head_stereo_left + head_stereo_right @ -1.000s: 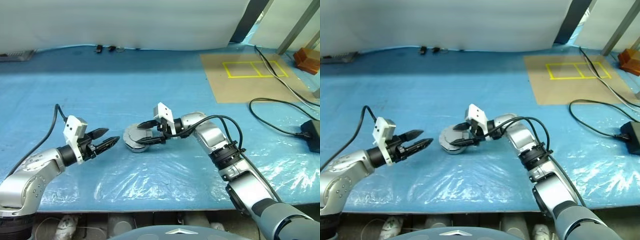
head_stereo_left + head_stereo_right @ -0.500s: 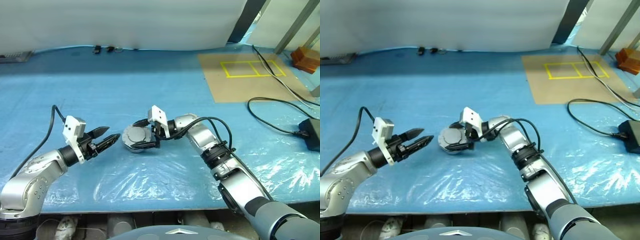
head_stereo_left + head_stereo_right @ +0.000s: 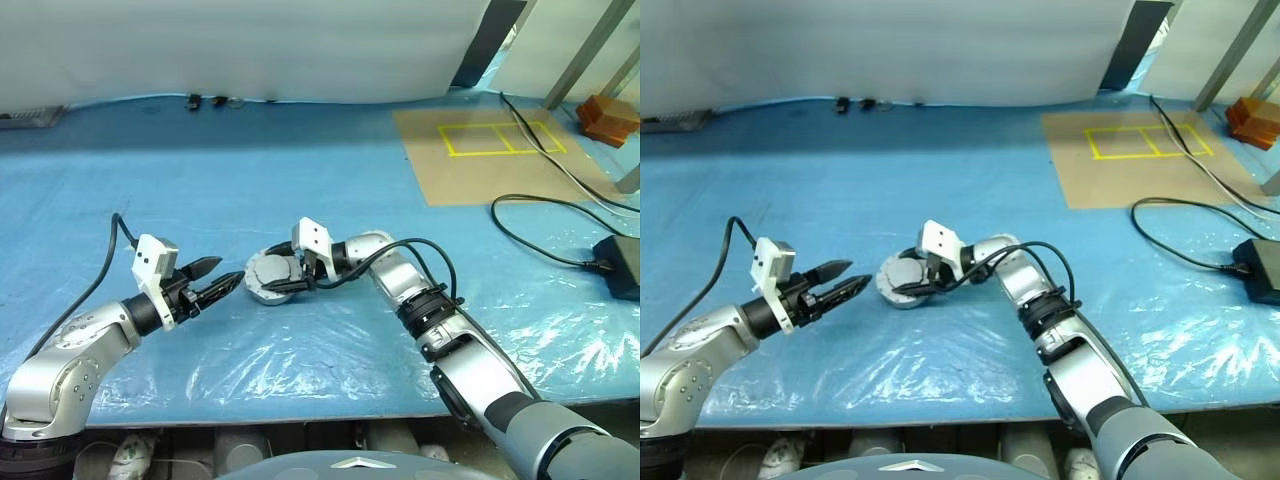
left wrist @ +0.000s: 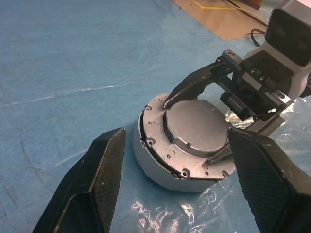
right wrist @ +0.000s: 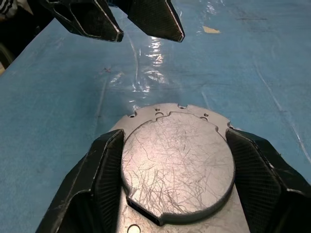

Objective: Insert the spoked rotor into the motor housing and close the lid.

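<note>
Housing (image 3: 268, 287) is held above mid-bench toward the front edge, lid (image 4: 194, 124) face tilted up; rotor presumably inside, unseen. Right gripper (image 3: 283, 270) straddles the lid, fingers spread, holding the housing up. Left gripper (image 3: 222, 284) open, just beside, empty.
</note>
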Motion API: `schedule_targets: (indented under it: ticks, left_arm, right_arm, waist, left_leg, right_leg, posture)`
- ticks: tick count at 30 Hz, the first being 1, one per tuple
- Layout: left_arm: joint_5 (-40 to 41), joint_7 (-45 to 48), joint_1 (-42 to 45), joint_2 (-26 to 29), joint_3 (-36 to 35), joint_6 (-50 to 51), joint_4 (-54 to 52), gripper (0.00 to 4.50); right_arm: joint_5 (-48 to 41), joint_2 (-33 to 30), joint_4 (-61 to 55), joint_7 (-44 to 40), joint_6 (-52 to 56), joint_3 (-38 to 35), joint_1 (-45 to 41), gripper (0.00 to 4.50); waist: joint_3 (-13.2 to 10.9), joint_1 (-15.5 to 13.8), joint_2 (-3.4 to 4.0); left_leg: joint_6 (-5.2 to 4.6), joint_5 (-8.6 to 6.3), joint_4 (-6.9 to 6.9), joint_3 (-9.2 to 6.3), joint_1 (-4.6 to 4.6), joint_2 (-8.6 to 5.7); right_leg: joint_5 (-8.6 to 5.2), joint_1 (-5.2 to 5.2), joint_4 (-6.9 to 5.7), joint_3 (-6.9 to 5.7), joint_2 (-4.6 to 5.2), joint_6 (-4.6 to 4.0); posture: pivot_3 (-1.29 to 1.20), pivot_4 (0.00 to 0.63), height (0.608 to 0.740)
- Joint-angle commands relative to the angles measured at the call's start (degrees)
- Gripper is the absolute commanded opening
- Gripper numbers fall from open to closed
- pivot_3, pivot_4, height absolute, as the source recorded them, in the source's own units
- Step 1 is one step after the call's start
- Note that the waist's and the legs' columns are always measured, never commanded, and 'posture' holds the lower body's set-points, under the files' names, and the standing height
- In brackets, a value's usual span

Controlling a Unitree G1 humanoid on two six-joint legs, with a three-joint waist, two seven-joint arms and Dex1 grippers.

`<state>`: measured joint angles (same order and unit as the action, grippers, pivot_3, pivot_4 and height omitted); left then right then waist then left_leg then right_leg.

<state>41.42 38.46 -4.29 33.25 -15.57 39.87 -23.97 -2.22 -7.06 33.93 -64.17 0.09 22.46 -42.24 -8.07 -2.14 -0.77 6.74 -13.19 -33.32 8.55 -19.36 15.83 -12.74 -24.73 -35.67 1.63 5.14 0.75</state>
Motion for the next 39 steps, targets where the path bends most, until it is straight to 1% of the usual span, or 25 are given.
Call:
schedule_targets:
  ticks: [1,5,10,15,19,23,24,27,30,33,34,35,36,39]
  left_arm:
    - [0.4,-0.1,-0.3,0.6,-1.5,-0.9,-1.2,3.49]
    - [0.7,-0.4,0.0,0.5,-1.4,-0.7,-1.4,3.49]
    - [0.3,-0.7,0.3,0.2,-0.7,-0.9,-1.1,3.49]
    - [0.2,-1.0,0.8,0.0,-0.2,-0.9,-0.9,3.49]
    - [-0.4,-1.1,1.2,0.1,0.6,-0.9,-0.6,3.49]
    - [-2.6,-2.6,2.7,-0.3,2.8,-1.2,0.3,3.49]
    - [-3.5,-3.1,3.4,-0.6,3.5,-1.3,1.0,3.49]
    - [-7.7,-4.5,5.8,-1.1,7.0,-2.2,3.8,3.49]
    - [-8.9,-4.2,7.5,-2.4,8.3,-3.4,6.3,3.49]
    - [-8.8,-2.6,8.4,-3.2,8.9,-3.7,8.8,2.86]
    - [-8.6,-1.9,8.7,-3.4,9.1,-3.7,9.5,2.49]
    - [-8.7,-1.4,9.1,-3.6,9.5,-4.0,10.1,2.26]
    - [-8.9,-1.0,9.5,-4.0,9.9,-4.4,10.8,1.83]
    - [-8.9,-0.3,10.3,-4.9,10.4,-4.3,12.2,0.79]
  right_arm:
    - [1.9,0.6,2.0,1.0,1.3,0.9,-0.1,2.97]
    - [1.8,1.3,1.8,2.1,2.5,0.4,-0.6,2.97]
    - [0.5,2.1,0.3,1.7,6.9,-0.8,-0.7,2.97]
    - [3.4,1.9,1.8,3.4,6.3,1.0,0.9,2.97]
    - [7.5,0.8,6.8,6.7,1.4,3.2,2.3,2.97]
    - [11.1,-0.2,10.8,10.7,-3.3,5.1,1.9,2.97]
    - [10.8,0.1,11.6,11.4,-3.0,4.7,1.6,2.97]
    - [7.6,0.9,11.8,9.8,-0.1,2.6,0.7,2.97]
    - [6.4,0.6,11.0,7.4,1.1,2.1,0.5,2.97]
    - [6.6,0.3,10.6,7.0,1.4,1.9,0.6,2.97]
    - [6.5,0.3,10.4,6.8,1.7,1.7,0.6,2.97]
    - [6.5,0.3,10.2,6.8,1.8,1.6,0.7,2.97]
    - [6.4,0.3,10.0,6.8,2.1,1.4,0.8,2.97]
    - [6.3,0.2,9.4,6.6,2.5,1.2,1.2,2.97]
  waist:
    - [0.0,0.1,0.00]
    - [0.0,0.2,0.00]
    - [0.0,0.4,0.01]
    - [0.0,0.4,0.02]
    - [0.1,0.6,0.11]
    - [0.4,0.7,0.55]
    - [0.5,0.8,0.65]
    - [0.5,0.7,0.76]
    - [0.5,0.5,0.82]
    - [0.5,0.3,0.82]
    - [0.5,0.3,0.83]
    - [0.5,0.3,0.85]
    - [0.5,0.3,0.85]
    - [0.6,0.5,0.86]
  left_leg:
    - [0.00,0.00,0.00,0.00,0.01,0.00]
    - [-0.01,0.00,0.01,0.00,0.07,0.00]
    - [-0.01,-0.01,0.01,0.00,0.13,0.00]
    - [0.00,0.00,0.02,0.00,0.12,0.00]
    - [0.00,-0.01,0.02,0.01,0.21,0.00]
    - [-0.02,-0.04,0.03,0.02,0.55,-0.02]
    - [-0.03,-0.04,0.03,0.02,0.59,-0.03]
    - [-0.24,-0.16,0.12,0.01,0.71,-0.05]
    - [-0.25,-0.17,0.22,0.00,0.69,-0.06]
    - [-0.25,-0.17,0.22,0.00,0.63,-0.06]
    - [-0.25,-0.17,0.22,0.00,0.62,-0.06]
    - [-0.24,-0.16,0.22,0.00,0.59,-0.06]
    - [-0.18,-0.13,0.22,0.00,0.55,-0.06]
    - [-0.03,-0.03,0.22,0.00,0.43,-0.07]
  right_leg:
    - [0.00,0.00,0.00,0.01,0.00,0.00]
    - [0.00,0.03,-0.02,0.02,-0.01,0.00]
    - [0.00,0.04,-0.04,0.04,-0.02,0.00]
    - [0.00,0.04,0.00,0.04,-0.02,-0.01]
    - [0.00,0.13,0.00,0.04,-0.01,-0.01]
    - [-0.02,0.45,0.03,0.05,0.03,-0.02]
    - [-0.02,0.49,0.02,0.05,0.04,-0.02]
    - [0.12,0.54,-0.01,0.06,0.05,-0.24]
    - [0.18,0.51,0.00,0.05,0.06,-0.33]
    - [0.23,0.49,0.01,0.05,0.06,-0.41]
    - [0.24,0.47,0.04,0.04,0.05,-0.42]
    - [0.24,0.45,0.10,0.05,0.03,-0.42]
    - [0.23,0.43,0.18,0.05,0.01,-0.41]
    - [0.23,0.42,0.45,0.05,0.00,-0.41]
  posture:
    - [0.00,0.150,0.740]
    - [0.00,0.150,0.740]
    - [0.00,0.150,0.740]
    - [0.00,0.150,0.740]
    - [0.00,0.150,0.740]
    - [0.00,0.150,0.740]
    - [0.00,0.150,0.740]
    - [0.00,0.150,0.740]
    - [0.00,0.150,0.740]
    - [0.00,0.150,0.740]
    - [0.00,0.150,0.740]
    - [0.00,0.150,0.740]
    - [0.00,0.150,0.740]
    - [0.00,0.150,0.740]
